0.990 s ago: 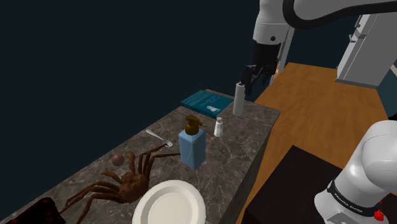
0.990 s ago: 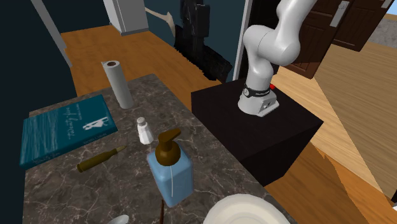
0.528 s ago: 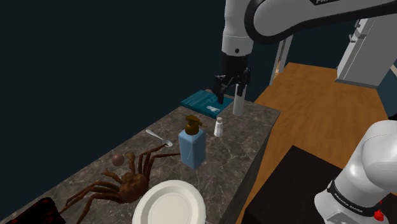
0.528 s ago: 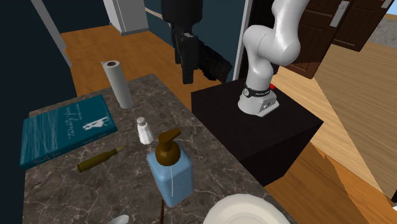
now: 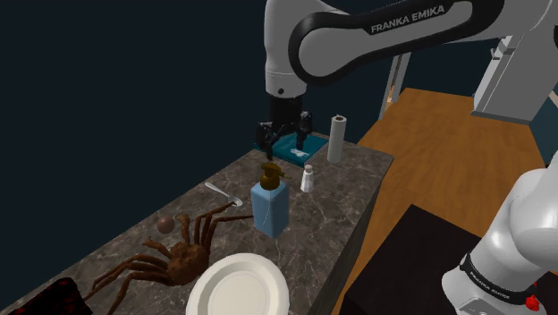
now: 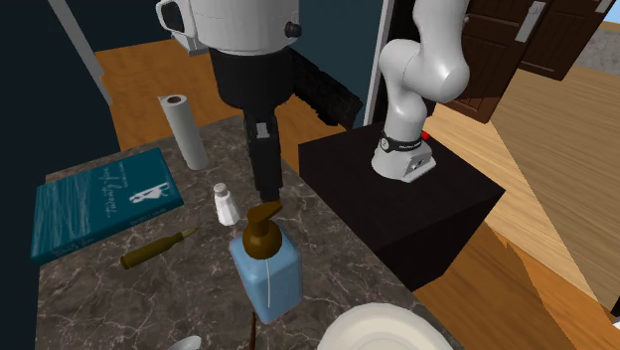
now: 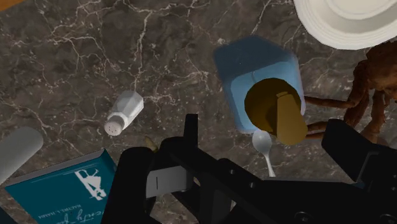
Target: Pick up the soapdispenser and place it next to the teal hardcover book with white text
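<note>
The soap dispenser (image 5: pixel 270 208) (image 6: pixel 266 266) (image 7: pixel 261 79) has a blue square body and a brown pump, and stands upright on the dark marble counter (image 5: pixel 344 192). My gripper (image 5: pixel 284 146) (image 6: pixel 266 189) (image 7: pixel 245 167) hangs open just above and slightly behind its pump, toward the book, with nothing between its fingers. The teal hardcover book (image 5: pixel 316 145) (image 6: pixel 104 199) (image 7: pixel 60 191) with white text lies flat at the counter's far end, partly hidden by my gripper in the shoulder view.
A white shaker (image 5: pixel 307 178) (image 6: pixel 225 205) (image 7: pixel 124 112) stands between dispenser and book. A grey roll (image 5: pixel 336 137) (image 6: pixel 184 129) stands at the far corner. A brass cartridge (image 6: pixel 159 249), a spoon (image 5: pixel 219 191), a brown crab (image 5: pixel 174 257) and a white plate (image 5: pixel 237 288) also lie on the counter.
My arm has swung from beside the grey roll toward the shoulder view's left and come down over the dispenser. Nothing on the counter has moved.
</note>
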Controlling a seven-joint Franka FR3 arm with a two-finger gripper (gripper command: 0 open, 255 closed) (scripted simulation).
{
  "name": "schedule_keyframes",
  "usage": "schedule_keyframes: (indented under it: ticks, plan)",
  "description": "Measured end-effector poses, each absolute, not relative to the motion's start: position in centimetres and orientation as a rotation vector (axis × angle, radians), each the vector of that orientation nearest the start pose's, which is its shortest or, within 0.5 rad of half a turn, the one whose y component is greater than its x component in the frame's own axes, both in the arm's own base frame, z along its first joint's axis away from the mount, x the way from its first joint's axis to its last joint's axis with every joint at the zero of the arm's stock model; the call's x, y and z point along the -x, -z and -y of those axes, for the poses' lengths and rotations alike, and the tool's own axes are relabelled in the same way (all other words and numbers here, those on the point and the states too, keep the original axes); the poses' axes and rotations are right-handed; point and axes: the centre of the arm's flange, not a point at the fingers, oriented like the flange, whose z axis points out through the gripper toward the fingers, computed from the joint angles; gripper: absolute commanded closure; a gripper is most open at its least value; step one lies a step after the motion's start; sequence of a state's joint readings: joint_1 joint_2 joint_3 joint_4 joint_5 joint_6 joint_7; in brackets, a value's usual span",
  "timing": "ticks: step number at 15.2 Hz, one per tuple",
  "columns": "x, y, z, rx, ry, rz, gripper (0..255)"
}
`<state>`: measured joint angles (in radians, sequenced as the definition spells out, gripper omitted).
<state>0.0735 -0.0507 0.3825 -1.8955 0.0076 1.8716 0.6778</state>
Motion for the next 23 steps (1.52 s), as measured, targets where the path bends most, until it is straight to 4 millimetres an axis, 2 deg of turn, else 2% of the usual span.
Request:
schedule_keyframes:
  ticks: [2, 4, 11, 17, 18, 23]
  plan:
    - [-50.8, -51.5, -26.5, 3.113, 0.036, -0.372, 0]
    - [-51.5, -50.7, -27.4, 3.110, 0.032, -0.383, 0]
    - [-52.0, -47.3, -27.7, 3.109, 0.031, -0.388, 0]
    - [-52.0, -47.0, -27.6, 3.108, 0.032, -0.388, 0]
    - [-52.0, -47.0, -27.6, 3.108, 0.032, -0.388, 255]
    - [-52.0, -47.1, -27.6, 3.108, 0.034, -0.389, 255]
